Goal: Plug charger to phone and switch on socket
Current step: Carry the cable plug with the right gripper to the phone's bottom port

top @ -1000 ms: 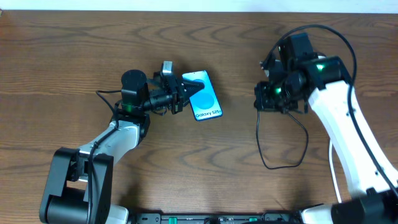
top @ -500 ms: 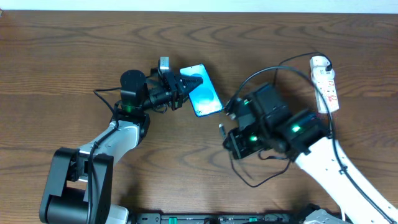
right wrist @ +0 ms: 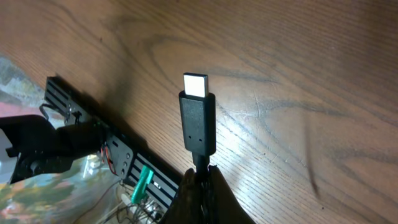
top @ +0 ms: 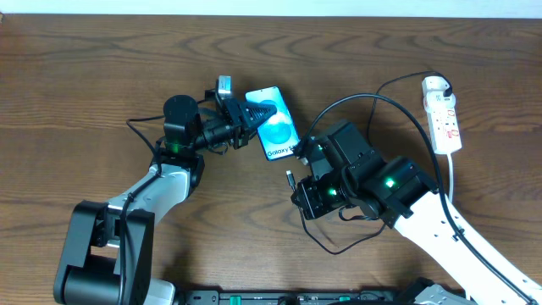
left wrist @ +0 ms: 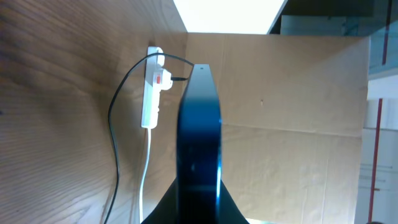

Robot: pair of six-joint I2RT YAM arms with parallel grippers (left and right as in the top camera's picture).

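My left gripper (top: 251,114) is shut on the phone (top: 276,127), a blue-screened handset held roughly flat, screen up, above the table; in the left wrist view its dark edge (left wrist: 199,143) stands upright between my fingers. My right gripper (top: 296,185) is shut on the charger, just behind its black connector plug (right wrist: 198,121) with a bright metal tip. The plug (top: 290,179) sits just below and right of the phone, not touching it. The black cable (top: 373,102) loops back to the white socket (top: 444,123) at the far right, which also shows in the left wrist view (left wrist: 151,93).
The socket's white cord (top: 451,182) runs down the right side. A slack loop of black cable (top: 339,246) lies under my right arm. Brown cardboard (left wrist: 298,124) stands beyond the table in the left wrist view. A black rail (right wrist: 112,146) lines the table's front edge.
My right arm has swung from the far right to the middle, carrying the plug close below the phone and uncovering the socket. My left gripper has tilted the phone slightly.
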